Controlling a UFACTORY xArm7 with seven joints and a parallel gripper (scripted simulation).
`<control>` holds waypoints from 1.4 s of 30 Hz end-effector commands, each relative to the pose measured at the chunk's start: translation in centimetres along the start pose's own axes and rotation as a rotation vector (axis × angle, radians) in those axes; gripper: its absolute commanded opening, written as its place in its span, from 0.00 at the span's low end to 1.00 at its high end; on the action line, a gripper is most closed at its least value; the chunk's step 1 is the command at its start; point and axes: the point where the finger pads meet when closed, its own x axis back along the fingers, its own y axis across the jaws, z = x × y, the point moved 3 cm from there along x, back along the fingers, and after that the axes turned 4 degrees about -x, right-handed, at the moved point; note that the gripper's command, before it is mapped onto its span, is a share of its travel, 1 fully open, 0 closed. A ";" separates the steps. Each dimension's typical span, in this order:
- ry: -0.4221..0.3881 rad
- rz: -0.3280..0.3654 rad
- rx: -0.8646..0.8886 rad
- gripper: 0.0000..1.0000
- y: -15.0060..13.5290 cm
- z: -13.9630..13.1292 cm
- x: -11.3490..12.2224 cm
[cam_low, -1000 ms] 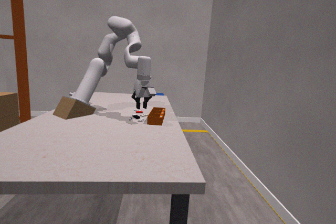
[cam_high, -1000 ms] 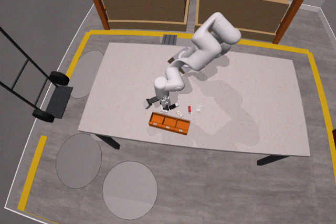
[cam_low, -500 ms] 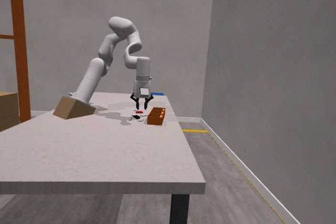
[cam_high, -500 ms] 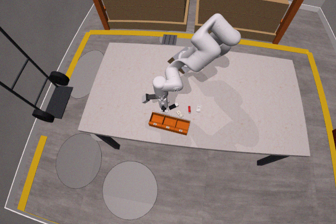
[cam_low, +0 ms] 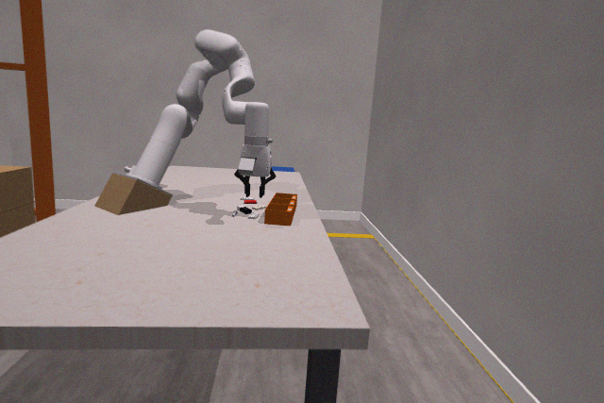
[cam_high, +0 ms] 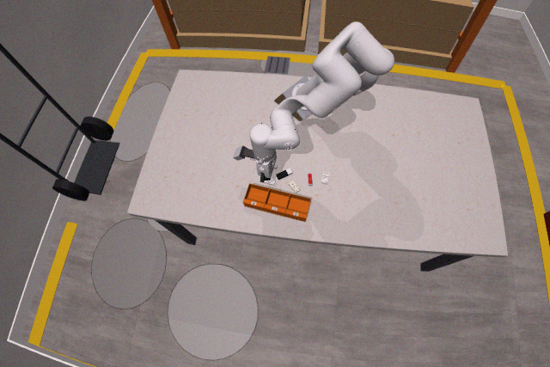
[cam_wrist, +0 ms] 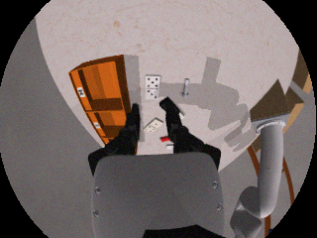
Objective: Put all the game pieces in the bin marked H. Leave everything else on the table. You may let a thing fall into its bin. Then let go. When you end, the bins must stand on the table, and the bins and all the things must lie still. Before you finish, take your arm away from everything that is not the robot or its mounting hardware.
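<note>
An orange bin (cam_high: 277, 202) with three compartments stands near the table's front edge; its small labels are too small to read. It also shows in the wrist view (cam_wrist: 106, 95). My gripper (cam_high: 265, 176) hangs just behind the bin's left end, a little above the table, open and empty. In the wrist view my gripper (cam_wrist: 153, 110) is over a small pale tile (cam_wrist: 155, 126) that lies on the table. A white tile with black pips (cam_wrist: 153, 85) lies just beyond the fingertips. A pale pip tile (cam_high: 293, 186) lies behind the bin's right part.
A black piece (cam_high: 284, 173), a red piece (cam_high: 309, 179) and a small white piece (cam_high: 325, 177) lie in a row right of my gripper. A small grey item (cam_wrist: 186, 85) lies beside the pip tile. The arm's wooden base (cam_low: 131, 198) stands at the back.
</note>
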 end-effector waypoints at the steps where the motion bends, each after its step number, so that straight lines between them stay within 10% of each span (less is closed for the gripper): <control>1: 0.011 -0.006 -0.053 0.41 -0.1 0.0 0.1; 32: 0.011 -0.005 -0.053 0.41 -0.2 0.0 0.1; 42: 0.011 -0.006 -0.054 0.41 -0.1 0.1 -3.9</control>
